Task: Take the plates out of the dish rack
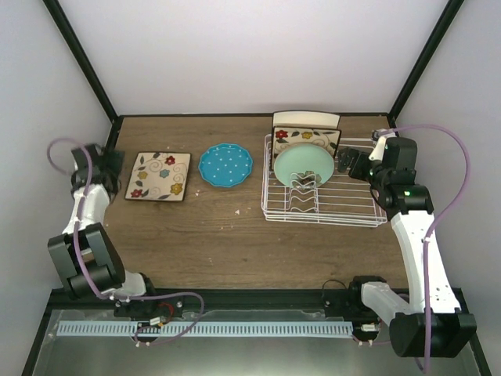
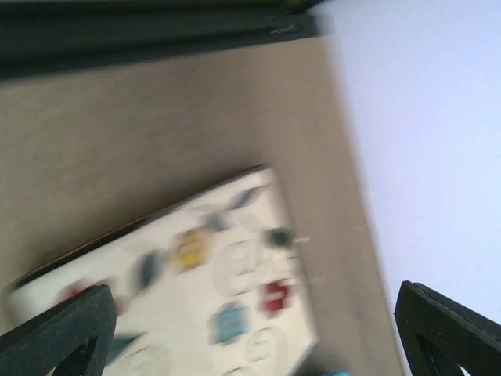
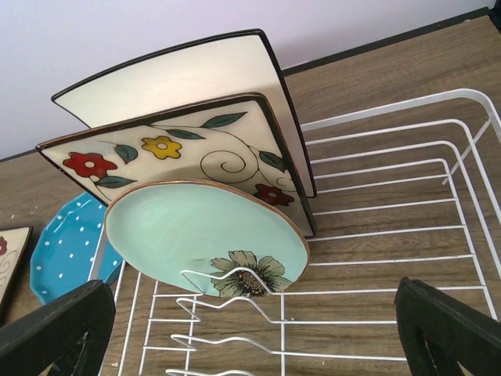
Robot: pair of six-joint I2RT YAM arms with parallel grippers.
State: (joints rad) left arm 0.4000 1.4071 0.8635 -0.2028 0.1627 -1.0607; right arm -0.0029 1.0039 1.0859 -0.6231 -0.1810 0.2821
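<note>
Right wrist view: glossy mint round plate (image 3: 196, 235) and two square cream plates (image 3: 211, 149) stood in the wire rack (image 3: 391, 232); left gripper (image 2: 252, 337) and right gripper (image 3: 252, 329) gaped empty; blue dotted plate (image 3: 66, 243) lay on wooden table (image 3: 376, 78)

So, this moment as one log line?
rack: mint plate, two square plates | table: square plate, blue plate | left hand open | right hand open

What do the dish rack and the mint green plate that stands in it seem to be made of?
The dish rack looks like thin metal wire with a smooth white coating: slender rods, bent evenly into zigzags. The mint green plate looks like glazed ceramic, judging by its soft sheen and brownish rim. Hard plastic cannot be ruled out by look alone.
</note>
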